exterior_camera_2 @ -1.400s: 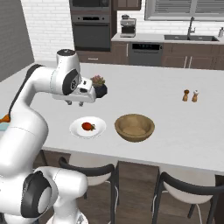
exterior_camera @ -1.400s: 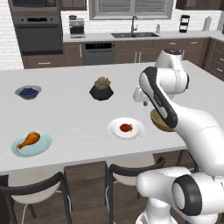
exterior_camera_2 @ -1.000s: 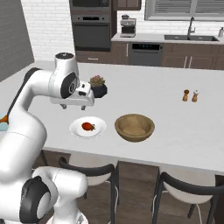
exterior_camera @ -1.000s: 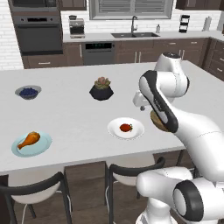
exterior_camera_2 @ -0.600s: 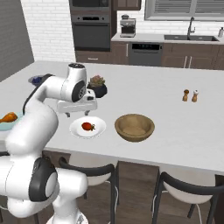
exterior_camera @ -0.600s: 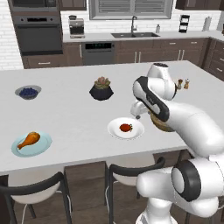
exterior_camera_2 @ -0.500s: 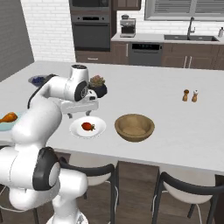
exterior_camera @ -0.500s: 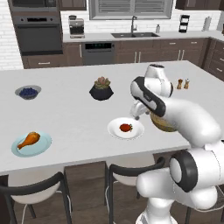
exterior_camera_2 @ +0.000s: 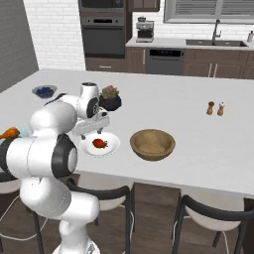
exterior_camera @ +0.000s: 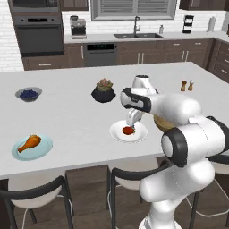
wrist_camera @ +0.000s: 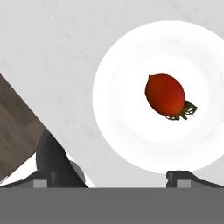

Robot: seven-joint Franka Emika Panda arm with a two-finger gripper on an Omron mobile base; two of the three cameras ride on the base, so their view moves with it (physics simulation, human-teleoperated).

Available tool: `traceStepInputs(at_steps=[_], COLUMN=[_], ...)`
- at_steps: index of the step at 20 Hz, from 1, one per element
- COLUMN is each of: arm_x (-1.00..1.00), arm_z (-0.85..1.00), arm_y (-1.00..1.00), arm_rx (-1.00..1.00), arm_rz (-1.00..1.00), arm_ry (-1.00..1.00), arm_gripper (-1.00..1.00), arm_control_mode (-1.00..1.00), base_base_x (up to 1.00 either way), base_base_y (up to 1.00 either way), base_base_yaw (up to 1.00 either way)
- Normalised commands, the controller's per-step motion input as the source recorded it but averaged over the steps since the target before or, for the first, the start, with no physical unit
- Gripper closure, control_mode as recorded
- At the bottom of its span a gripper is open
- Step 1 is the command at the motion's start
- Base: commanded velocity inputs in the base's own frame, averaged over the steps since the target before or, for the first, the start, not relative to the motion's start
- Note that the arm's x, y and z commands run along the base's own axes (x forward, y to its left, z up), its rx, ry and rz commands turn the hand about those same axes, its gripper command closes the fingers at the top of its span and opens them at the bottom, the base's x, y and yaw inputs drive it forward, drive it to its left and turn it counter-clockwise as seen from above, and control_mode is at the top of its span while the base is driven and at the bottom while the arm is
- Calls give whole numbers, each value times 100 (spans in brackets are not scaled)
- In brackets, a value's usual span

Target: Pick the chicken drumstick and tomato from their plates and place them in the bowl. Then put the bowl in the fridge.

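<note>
1. We note a red tomato (wrist_camera: 165, 95) with a dark green stem, on a plain white plate (exterior_camera: 139, 133).
2. The drumstick (exterior_camera: 29, 142) is golden-orange; its plate (exterior_camera: 42, 150) is pale blue.
3. The wooden bowl (exterior_camera_2: 152, 144) is light brown.
4. We log a small grey bowl (exterior_camera: 28, 94) holding dark blue berries.
5. The plant pot (exterior_camera: 103, 95) is black, topped with dull green and pinkish leaves.
6. The counter (exterior_camera: 67, 116) is pale grey-white, unpatterned.
7. We see dark brown cabinets (exterior_camera: 147, 55) and a white brick wall (exterior_camera_2: 57, 34).
8. The stools (exterior_camera_2: 216, 215) are black.
9. The arm (exterior_camera: 174, 107) is white with dark joints.
</note>
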Motion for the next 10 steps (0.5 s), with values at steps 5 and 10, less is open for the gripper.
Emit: traceStepInputs(at_steps=[5, 10], arm_x=[60, 68], arm_z=[-53, -39], arm_y=[6, 4], arm_rx=[0, 0], arm_rz=[2, 3], arm_ry=[3, 2], arm_gripper=[-100, -100], arm_control_mode=[-100, -100], base_base_x=[0, 0], base_base_y=[0, 0], base_base_yaw=[0, 0])
